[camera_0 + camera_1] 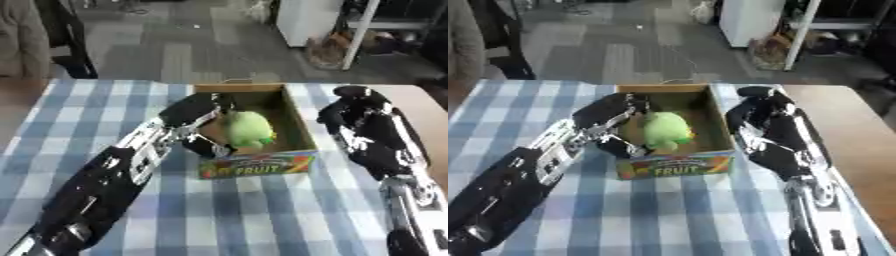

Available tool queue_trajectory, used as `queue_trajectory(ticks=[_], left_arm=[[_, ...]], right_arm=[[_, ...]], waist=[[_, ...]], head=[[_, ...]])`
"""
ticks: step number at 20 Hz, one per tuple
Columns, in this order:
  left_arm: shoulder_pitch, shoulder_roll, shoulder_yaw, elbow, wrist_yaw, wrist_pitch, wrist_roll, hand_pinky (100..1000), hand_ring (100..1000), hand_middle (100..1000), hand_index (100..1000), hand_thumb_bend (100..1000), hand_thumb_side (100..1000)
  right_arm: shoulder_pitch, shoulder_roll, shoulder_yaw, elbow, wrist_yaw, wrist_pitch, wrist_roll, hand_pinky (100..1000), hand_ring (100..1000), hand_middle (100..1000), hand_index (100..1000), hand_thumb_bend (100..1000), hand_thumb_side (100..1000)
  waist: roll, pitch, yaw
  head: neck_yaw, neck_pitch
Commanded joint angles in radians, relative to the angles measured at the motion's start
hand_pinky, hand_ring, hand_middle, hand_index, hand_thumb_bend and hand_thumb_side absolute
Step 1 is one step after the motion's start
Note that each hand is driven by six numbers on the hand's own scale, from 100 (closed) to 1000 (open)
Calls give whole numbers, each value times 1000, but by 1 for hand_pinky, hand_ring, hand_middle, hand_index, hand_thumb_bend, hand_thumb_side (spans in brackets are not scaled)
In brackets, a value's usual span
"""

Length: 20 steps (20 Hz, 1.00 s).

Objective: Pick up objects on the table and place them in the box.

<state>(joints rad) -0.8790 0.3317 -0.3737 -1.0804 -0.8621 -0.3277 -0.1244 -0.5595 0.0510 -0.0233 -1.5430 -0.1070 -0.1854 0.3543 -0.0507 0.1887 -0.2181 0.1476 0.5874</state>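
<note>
Box [262, 162] at table [262, 215] centre | green object [248, 129] inside, at 3 o'clock of left hand [199, 117], fingers curled at it, touching | right hand [765, 125] at box's 3 o'clock, fingers relaxed, holding nothing

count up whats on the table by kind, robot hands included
Cardboard fruit box: 1
Green round object, inside the box: 1
Robot hands: 2, the left hand at the green object in the box, the right hand beside the box's right wall
Blue and white checked tablecloth: 1
Total: 5
</note>
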Motion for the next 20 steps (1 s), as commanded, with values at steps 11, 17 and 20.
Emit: queue_trajectory(ticks=[11, 17, 20], left_arm=[[-2, 35, 22, -234, 340, 60, -60, 649, 703, 751, 856, 100, 556], [66, 117, 72, -554, 846, 205, -40, 535, 595, 649, 808, 100, 642], [143, 157, 118, -677, 1066, 256, -11, 507, 572, 619, 790, 100, 647]], right_arm=[[-9, -8, -7, -13, -6, 0, -2, 587, 583, 464, 711, 286, 100], [-4, -15, -17, -16, -5, 0, -10, 587, 582, 465, 711, 289, 100], [0, -21, -22, -16, -3, 1, -16, 587, 582, 465, 710, 289, 100]], waist=[[1, -16, 15], [0, -26, 43], [1, -30, 59]], head=[[-11, -6], [-34, -2], [-47, 0]])
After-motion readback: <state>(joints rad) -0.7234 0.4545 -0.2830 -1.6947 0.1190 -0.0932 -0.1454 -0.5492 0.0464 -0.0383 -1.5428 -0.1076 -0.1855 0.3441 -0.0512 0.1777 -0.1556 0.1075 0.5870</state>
